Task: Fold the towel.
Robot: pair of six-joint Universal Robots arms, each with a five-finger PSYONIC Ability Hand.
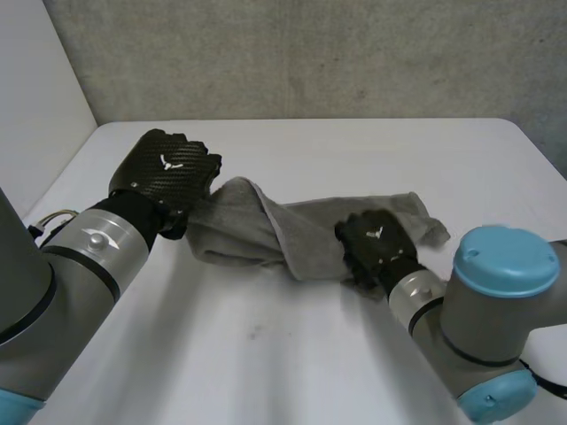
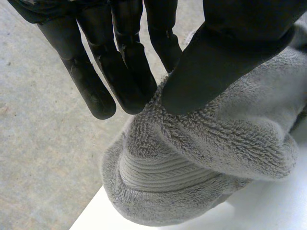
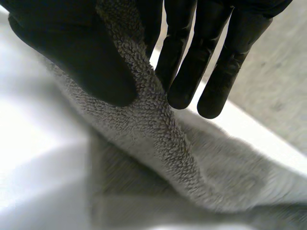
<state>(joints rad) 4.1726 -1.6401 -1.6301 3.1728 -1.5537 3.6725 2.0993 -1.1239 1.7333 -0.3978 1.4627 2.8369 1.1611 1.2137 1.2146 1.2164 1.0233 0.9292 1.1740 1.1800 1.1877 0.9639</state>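
A grey terry towel point(image 1: 275, 226) lies bunched and twisted across the middle of the white table point(image 1: 354, 150). My left hand point(image 1: 168, 168) is at the towel's left end; its thumb point(image 2: 216, 62) pinches a raised fold of the towel point(image 2: 206, 153) against the straight fingers point(image 2: 120, 72). My right hand point(image 1: 376, 243) sits on the towel's near right edge. There its thumb point(image 3: 81, 62) presses a lifted edge of the towel point(image 3: 153, 120) against the fingers point(image 3: 206, 62).
A grey wall point(image 1: 310, 53) runs behind the table's far edge, and a white panel point(image 1: 35, 88) stands at the left. Bare tabletop lies in front of the towel point(image 1: 266, 354) and behind it.
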